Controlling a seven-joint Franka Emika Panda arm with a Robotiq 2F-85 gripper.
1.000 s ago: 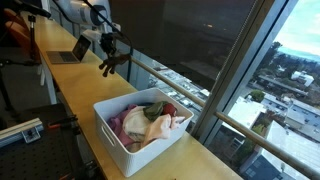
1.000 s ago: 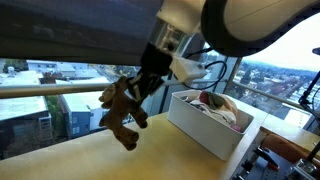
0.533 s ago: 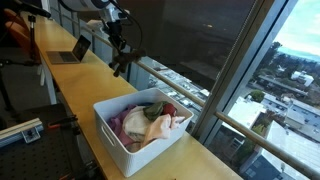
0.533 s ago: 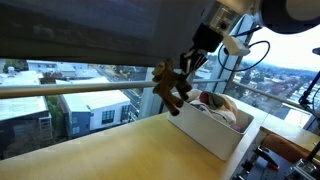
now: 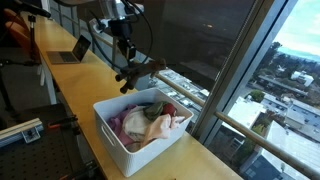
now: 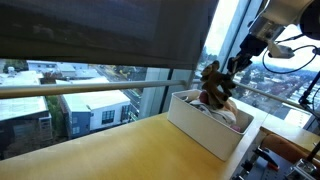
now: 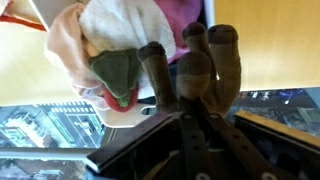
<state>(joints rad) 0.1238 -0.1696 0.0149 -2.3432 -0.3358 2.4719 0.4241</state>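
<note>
A brown plush toy [image 5: 133, 76] hangs from my gripper [image 5: 126, 58], which is shut on it, just above the far edge of a white bin [image 5: 112, 137]. In an exterior view the plush toy [image 6: 214, 84] dangles over the bin [image 6: 196, 126] below the gripper [image 6: 236, 70]. The wrist view looks down past the gripper [image 7: 190, 106] and the toy's brown limbs [image 7: 196, 68] onto soft toys in the bin: a pink and white one [image 7: 115, 25] and a green piece [image 7: 115, 70].
The bin stands on a long wooden counter [image 5: 65, 85] along a window with a metal railing [image 5: 185, 90]. A laptop [image 5: 70, 50] sits farther back on the counter. A dark blind [image 6: 90, 30] covers the upper window.
The gripper has carried the brown plush toy along the counter toward the bin; it now hangs over the bin's edge. The jaws stayed shut on it.
</note>
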